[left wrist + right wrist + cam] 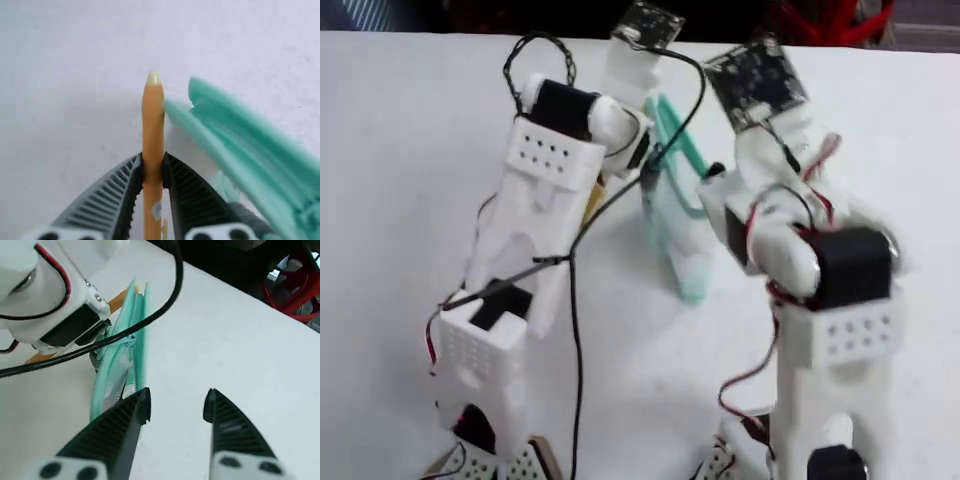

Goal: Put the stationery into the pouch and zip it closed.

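Observation:
My left gripper (pixel 152 161) is shut on an orange pen (pixel 152 115), which points out over the white table. The pen's pale tip lies right beside the edge of the teal pouch (pixel 240 145). In the high view the pouch (pixel 680 240) stands on its edge between the two arms. My right gripper (pixel 177 404) is open with nothing in it, held above the table next to the pouch (pixel 125 345). The pouch's mouth looks slightly parted at the top. In the right wrist view the orange pen (pixel 118 298) shows behind the pouch, by the left arm's wrist.
A black cable (pixel 172 300) hangs from the left arm across the pouch. The white table (pixel 410 150) stretches bare to the left. Red and dark objects (pixel 300 280) lie beyond the table's far edge.

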Robot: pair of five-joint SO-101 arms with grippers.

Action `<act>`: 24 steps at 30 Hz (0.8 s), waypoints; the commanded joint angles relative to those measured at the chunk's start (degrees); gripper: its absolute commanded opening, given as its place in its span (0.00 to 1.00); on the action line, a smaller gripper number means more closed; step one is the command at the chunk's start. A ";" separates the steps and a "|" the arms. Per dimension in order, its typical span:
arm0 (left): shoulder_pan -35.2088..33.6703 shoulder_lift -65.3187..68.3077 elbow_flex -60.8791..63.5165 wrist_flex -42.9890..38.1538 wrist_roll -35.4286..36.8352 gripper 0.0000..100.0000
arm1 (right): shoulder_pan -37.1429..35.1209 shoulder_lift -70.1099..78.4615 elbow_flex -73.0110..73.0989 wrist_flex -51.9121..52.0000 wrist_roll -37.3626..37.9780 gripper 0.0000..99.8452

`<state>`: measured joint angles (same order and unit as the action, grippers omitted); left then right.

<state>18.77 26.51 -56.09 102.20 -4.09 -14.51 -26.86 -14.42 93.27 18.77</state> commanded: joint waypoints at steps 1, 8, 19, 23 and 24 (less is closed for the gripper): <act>1.19 -3.38 -0.44 -0.79 0.70 0.02 | -0.84 1.89 -0.62 -0.92 -1.32 0.18; 0.75 -3.38 -0.53 -0.79 0.35 0.02 | -2.07 2.24 0.09 0.04 -1.76 0.18; 0.66 -3.47 -12.13 -0.18 0.35 0.02 | -0.40 1.63 5.98 -0.31 -1.67 0.18; -0.66 -5.14 -18.55 0.00 0.70 0.02 | -0.22 1.71 6.07 -0.22 -1.67 0.18; -0.66 -6.11 -19.87 0.00 0.79 0.02 | 0.48 1.71 6.07 -0.22 -1.67 0.18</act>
<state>18.77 25.36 -70.33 102.20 -4.09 -15.30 -25.71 -8.88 92.57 17.27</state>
